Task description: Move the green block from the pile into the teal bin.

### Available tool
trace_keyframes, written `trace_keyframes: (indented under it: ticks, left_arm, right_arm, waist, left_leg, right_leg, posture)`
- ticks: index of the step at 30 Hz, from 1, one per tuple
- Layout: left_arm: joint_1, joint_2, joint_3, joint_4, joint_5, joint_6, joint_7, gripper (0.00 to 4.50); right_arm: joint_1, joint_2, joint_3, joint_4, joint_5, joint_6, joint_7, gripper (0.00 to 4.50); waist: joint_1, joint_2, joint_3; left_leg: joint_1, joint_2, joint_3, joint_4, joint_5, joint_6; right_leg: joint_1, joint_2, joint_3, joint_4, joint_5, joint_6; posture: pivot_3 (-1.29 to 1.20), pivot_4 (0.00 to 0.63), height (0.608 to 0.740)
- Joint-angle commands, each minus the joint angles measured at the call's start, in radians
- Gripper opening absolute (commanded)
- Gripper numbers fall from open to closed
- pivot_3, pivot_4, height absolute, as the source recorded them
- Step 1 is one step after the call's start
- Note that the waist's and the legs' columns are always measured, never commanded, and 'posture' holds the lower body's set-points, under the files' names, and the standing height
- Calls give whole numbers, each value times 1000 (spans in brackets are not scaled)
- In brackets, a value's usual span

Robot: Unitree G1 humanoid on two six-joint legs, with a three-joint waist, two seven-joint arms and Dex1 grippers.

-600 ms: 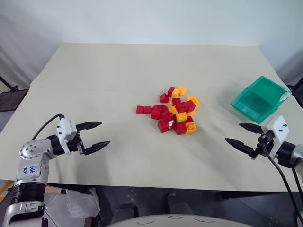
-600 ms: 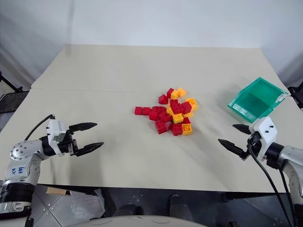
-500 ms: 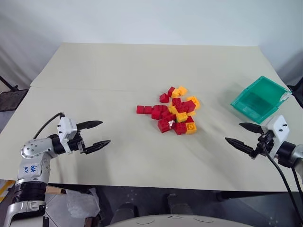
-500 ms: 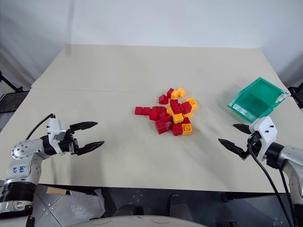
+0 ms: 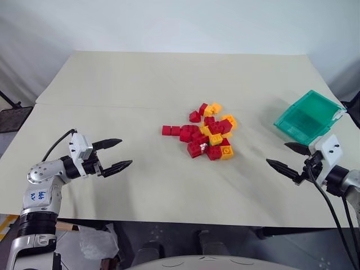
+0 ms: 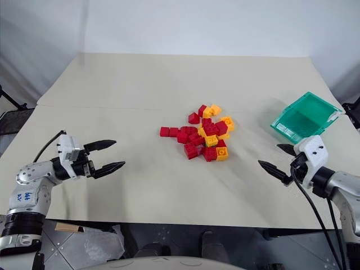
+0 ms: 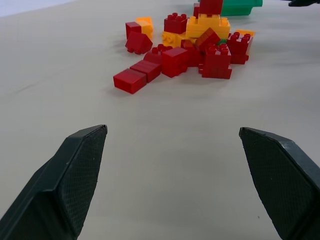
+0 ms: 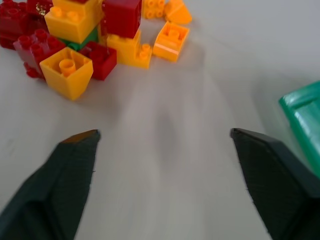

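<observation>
1. Left eye view shows the pile [image 5: 207,133] of red and yellow-orange bricks sitting mid-table [image 5: 140,84], with the teal bin [image 5: 308,117] well apart from it toward the right edge, standing so its open side faces up, which should make dropping something in easier.

2. The green block [image 8: 82,41] is mostly buried: in the right wrist view only a dark-green sliver shows, wedged under a yellow-orange brick [image 8: 75,19] and touching a red brick [image 8: 101,58]. A small green patch [image 7: 222,42] also peeks out low in the pile in the left wrist view. It has not left the pile.

3. The left gripper [image 5: 115,153] hangs above the table near the front left, well clear of the bricks, its two black fingers spread apart with nothing between them.

4. The right gripper [image 5: 288,158] hovers between the pile and the bin at the front right, fingers likewise wide apart and empty, aimed toward the bricks.

5. Judging by the layout, the right arm is the natural one for this job, since it sits on the bin's side and faces the flank of the pile where the green shows.

6. The likely difficulty is the brick resting on top of the green one; a pinch may knock neighbours loose or catch the wrong piece.
</observation>
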Motion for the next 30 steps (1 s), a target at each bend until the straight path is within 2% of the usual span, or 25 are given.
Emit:
trace_keyframes:
  ticks: [1, 6, 10, 15, 21, 26, 30]
  left_arm:
    - [-9, 3, -8, -38, 9, 10, 14, 4500]
    - [-31, -9, -11, -29, -26, 9, -26, 4500]
    - [-62, -27, -9, -19, -42, -5, -57, 4500]
    - [-97, -54, 2, 1, -53, -41, -81, 4500]
    - [-114, -72, -2, 10, -66, -63, -122, 4500]
    - [-102, -83, -2, -12, -66, -52, -114, 4500]
    - [-89, -88, 2, -31, -70, -47, -110, 4500]
  right_arm:
    - [-11, 12, -10, -91, 12, 13, -36, 3201]
    - [-5, 26, 17, -238, 54, 145, -97, 1503]
    - [-65, 64, 103, -415, 137, 327, -192, 71]
    - [-192, 160, 247, -478, 165, 474, -310, 24]
    - [-345, 333, 428, -366, 86, 473, -392, 24]
    - [-461, 472, 563, -136, -49, 328, -399, 24]
    - [-518, 519, 571, 42, -124, 191, -380, 24]
  waist:
    - [0, 0, 0]
    - [1, 0, 0]
    - [-2, 0, 0]
    - [-1, 0, 0]
    - [-1, 0, 0]
    - [-6, -1, 0]
    - [-5, -1, 0]
  left_leg:
    - [0, 0, 0, 0, 0, 0]
    - [0, 0, 0, 0, 0, 0]
    - [0, 0, -1, 0, 0, 0]
    - [0, 0, -1, 0, 0, 0]
    - [-2, 0, -1, 1, 0, 0]
    - [-3, 0, -1, 1, 0, 0]
    - [-3, 0, -1, 0, 0, 0]
  right_leg:
    - [0, 0, 0, 0, 0, 0]
    - [0, 0, 0, 0, 0, 0]
    - [0, 0, 0, 0, 0, 0]
    - [0, 0, 0, 0, 0, 0]
    - [-2, 0, -2, 0, 0, 0]
    - [-2, -1, -3, 0, 0, 0]
    - [-2, -2, -6, 1, 0, -1]
  posture:
    - [0, 150, 740]
    - [0, 150, 740]
    - [0, 150, 740]
    - [0, 150, 740]
    - [0, 150, 740]
    - [0, 150, 740]
    - [0, 150, 740]
